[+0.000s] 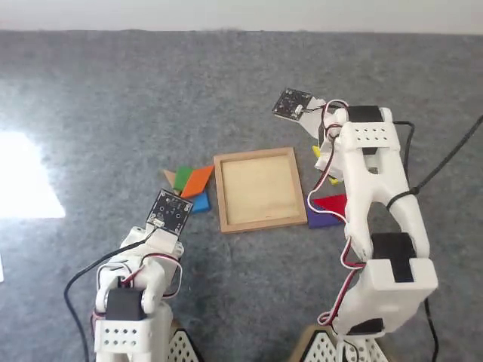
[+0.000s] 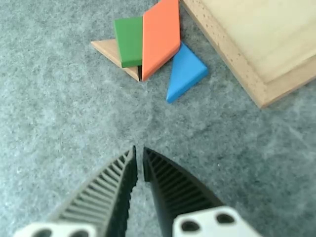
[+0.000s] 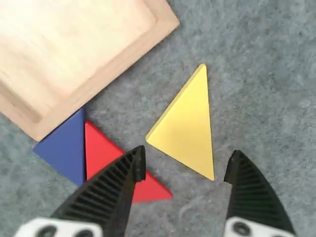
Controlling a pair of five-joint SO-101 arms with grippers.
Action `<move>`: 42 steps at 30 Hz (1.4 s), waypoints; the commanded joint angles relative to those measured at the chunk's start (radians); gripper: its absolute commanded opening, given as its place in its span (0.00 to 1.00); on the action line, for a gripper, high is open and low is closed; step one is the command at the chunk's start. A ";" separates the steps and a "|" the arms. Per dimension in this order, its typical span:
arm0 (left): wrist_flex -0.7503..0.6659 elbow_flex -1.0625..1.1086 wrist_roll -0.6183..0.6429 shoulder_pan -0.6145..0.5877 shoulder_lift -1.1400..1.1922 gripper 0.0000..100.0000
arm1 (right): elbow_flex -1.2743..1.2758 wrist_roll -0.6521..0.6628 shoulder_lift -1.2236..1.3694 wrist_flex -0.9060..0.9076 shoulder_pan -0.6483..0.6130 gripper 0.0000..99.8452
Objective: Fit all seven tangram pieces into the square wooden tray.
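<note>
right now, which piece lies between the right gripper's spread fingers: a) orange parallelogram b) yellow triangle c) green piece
b: in the right wrist view, the yellow triangle has its near corner in the gap of the open right gripper.

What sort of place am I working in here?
Probably a tabletop robot practice station: a grey felt-like mat covers the table, a square wooden tray sits in the middle, and coloured tangram pieces lie loose on either side of it.
</note>
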 commanded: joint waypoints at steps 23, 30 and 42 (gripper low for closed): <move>0.006 -0.008 0.006 -0.005 0.006 0.02 | 0.055 0.092 0.229 -0.245 0.073 0.40; 0.006 -0.008 0.006 -0.005 0.006 0.02 | 0.034 0.089 0.245 -0.243 0.074 0.36; 0.006 -0.008 0.006 -0.005 0.006 0.02 | 0.034 0.071 0.243 -0.231 0.067 0.09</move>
